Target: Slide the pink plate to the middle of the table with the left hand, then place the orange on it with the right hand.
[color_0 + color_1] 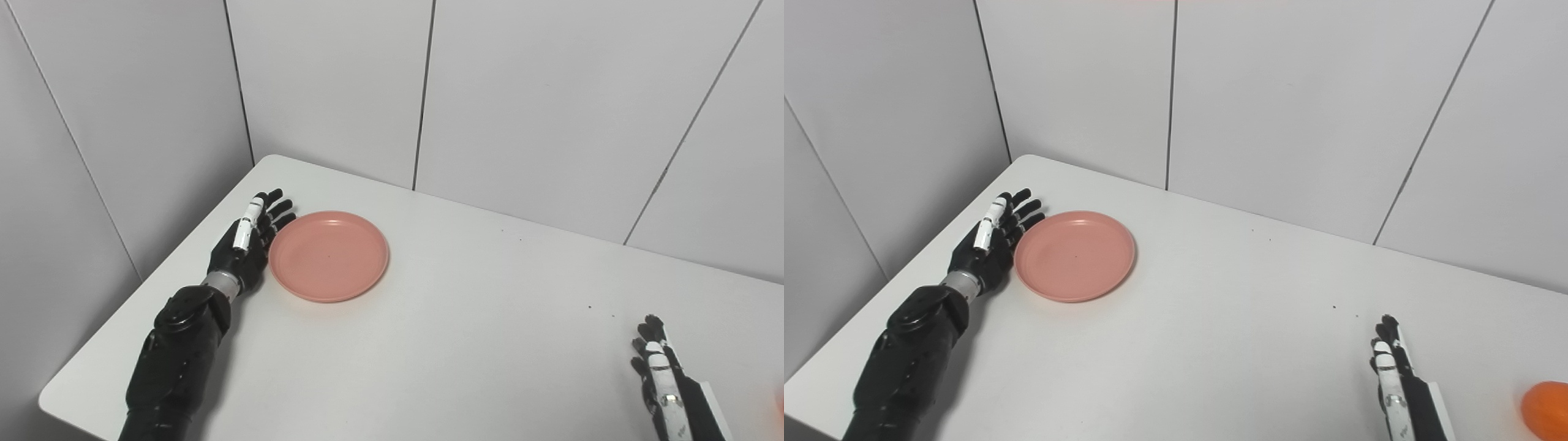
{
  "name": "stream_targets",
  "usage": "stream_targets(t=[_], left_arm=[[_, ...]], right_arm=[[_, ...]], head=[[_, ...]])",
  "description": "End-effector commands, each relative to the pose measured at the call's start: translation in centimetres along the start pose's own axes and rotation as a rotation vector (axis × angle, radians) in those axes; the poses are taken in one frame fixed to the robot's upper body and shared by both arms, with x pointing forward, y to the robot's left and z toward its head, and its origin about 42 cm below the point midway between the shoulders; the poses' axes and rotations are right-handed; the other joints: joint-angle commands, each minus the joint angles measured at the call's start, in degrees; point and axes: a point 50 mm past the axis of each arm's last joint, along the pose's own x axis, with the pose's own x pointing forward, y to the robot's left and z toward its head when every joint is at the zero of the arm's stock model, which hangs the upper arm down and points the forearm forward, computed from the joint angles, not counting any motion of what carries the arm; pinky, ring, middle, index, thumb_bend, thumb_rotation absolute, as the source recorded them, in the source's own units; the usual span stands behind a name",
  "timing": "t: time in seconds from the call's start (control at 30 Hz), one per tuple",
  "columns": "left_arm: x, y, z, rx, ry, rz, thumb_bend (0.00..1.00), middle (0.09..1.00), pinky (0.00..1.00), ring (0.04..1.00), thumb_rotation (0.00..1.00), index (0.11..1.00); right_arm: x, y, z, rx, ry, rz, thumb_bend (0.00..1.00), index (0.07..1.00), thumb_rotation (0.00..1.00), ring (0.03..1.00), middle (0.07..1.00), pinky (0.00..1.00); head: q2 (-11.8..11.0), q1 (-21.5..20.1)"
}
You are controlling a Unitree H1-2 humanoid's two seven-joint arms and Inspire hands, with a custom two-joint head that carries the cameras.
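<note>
The pink plate [328, 255] lies flat on the white table [478, 343], toward the far left. My left hand [248, 240] is open with fingers straight, its palm against the plate's left rim. My right hand [1396, 380] is open and empty, resting edge-up near the front right of the table. The orange [1546, 409] sits on the table to the right of my right hand, cut off by the picture's right edge. In the left eye view only a sliver of it shows at the edge.
Grey panel walls [502, 92] close in the table at the back and left. The table's rounded far-left corner [272, 160] is just beyond my left hand. Bare tabletop lies between the plate and my right hand.
</note>
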Motion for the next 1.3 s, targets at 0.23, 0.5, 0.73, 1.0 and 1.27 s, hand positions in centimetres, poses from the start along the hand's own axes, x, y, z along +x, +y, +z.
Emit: stream_targets(t=[0.23, 0.5, 0.73, 1.0, 1.27], left_arm=[[0.6, -2.4, -0.4, -0.003, 0.038, -0.063, 0.34, 0.913, 0.90, 0.906, 1.00, 0.900], [1.2, -4.5, -0.8, -0.026, 0.051, -0.107, 0.33, 0.925, 0.92, 0.921, 1.00, 0.911], [1.5, -6.2, -1.1, -0.029, 0.067, -0.135, 0.32, 0.929, 0.92, 0.922, 1.00, 0.917], [1.7, -8.4, -1.5, -0.030, 0.081, -0.162, 0.35, 0.915, 0.90, 0.909, 1.00, 0.893], [1.9, -10.0, -2.0, -0.057, 0.087, -0.213, 0.34, 0.932, 0.92, 0.919, 1.00, 0.932]], right_arm=[[0.5, 0.1, 1.8, -0.013, -0.086, 0.005, 0.03, 1.000, 1.00, 1.000, 1.000, 1.00], [0.5, 0.2, 1.9, -0.006, -0.094, 0.000, 0.02, 1.000, 1.00, 1.000, 1.000, 1.00], [0.6, 0.3, 1.8, 0.003, -0.094, -0.002, 0.03, 1.000, 1.00, 1.000, 1.000, 1.00], [0.6, 0.1, 1.7, 0.002, -0.103, 0.000, 0.07, 1.000, 1.00, 1.000, 1.000, 1.00], [0.6, 0.2, 1.8, 0.003, -0.100, -0.009, 0.08, 1.000, 1.00, 1.000, 1.000, 1.00]], head=[[0.46, -0.40], [1.01, -0.90], [1.54, -1.36], [2.13, -1.91], [2.78, -2.76]])
